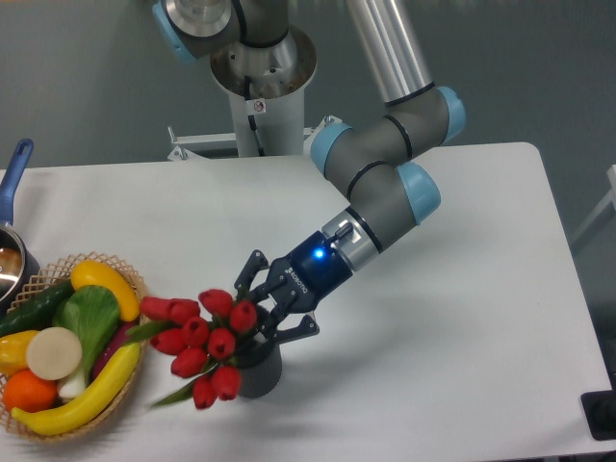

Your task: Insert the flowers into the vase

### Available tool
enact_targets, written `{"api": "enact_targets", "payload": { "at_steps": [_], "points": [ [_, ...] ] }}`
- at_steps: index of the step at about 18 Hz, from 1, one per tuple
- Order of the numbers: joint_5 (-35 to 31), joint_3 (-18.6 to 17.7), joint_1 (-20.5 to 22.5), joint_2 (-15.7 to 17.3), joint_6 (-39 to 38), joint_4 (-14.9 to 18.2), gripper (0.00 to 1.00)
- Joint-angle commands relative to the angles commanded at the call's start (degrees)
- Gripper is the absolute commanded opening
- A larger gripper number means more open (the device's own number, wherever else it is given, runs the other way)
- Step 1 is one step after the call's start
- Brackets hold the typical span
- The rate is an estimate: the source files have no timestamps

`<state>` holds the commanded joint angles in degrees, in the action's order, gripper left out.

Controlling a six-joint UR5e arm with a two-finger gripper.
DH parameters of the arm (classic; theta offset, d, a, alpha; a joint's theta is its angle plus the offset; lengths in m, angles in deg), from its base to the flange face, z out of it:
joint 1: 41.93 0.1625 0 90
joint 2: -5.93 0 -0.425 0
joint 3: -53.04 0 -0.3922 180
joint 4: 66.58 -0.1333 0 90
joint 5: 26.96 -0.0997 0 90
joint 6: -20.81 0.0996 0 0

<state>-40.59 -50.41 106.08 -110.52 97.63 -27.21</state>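
Observation:
The red tulips, the flowers [207, 339], lean out to the left over the rim of the dark grey ribbed vase [262, 373], which stands near the table's front edge. Their stems go down into the vase and their buds hang low beside it, with green leaves trailing left. My gripper [265, 306] reaches in from the upper right, just above the vase's mouth and right behind the buds. Its fingers [253, 262] are spread open around the stems without pinching them. The stems' lower ends are hidden inside the vase.
A wicker basket [130, 279] of vegetables and fruit, with a yellow banana [82, 399], sits at the front left, close to the tulip buds. A pot with a blue handle [14, 164] is at the left edge. The arm's base stands behind the table.

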Motion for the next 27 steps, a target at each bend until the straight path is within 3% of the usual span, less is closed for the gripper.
{"api": "enact_targets", "payload": {
  "at_steps": [1,5,8,10,15,19,22,24,27],
  "points": [
    [0.2,-0.1,0.2,0.2,-0.2,0.0,0.98],
    [0.2,-0.7,1.1,0.9,0.3,0.0,1.0],
    [0.1,-1.5,1.8,3.1,2.0,0.0,1.0],
    [0.0,-3.1,3.1,6.3,1.7,0.1,1.0],
    [-1.1,-5.1,10.3,14.5,0.2,0.4,1.0],
    [-1.3,-4.6,16.1,16.3,-0.9,0.4,1.0],
    [-7.4,-4.6,20.1,16.3,-0.6,0.4,1.0],
    [-15.0,-4.5,22.8,16.0,-0.1,0.4,1.0],
    [-23.7,-3.3,24.0,14.3,-0.1,0.3,1.0]
  ]
}}
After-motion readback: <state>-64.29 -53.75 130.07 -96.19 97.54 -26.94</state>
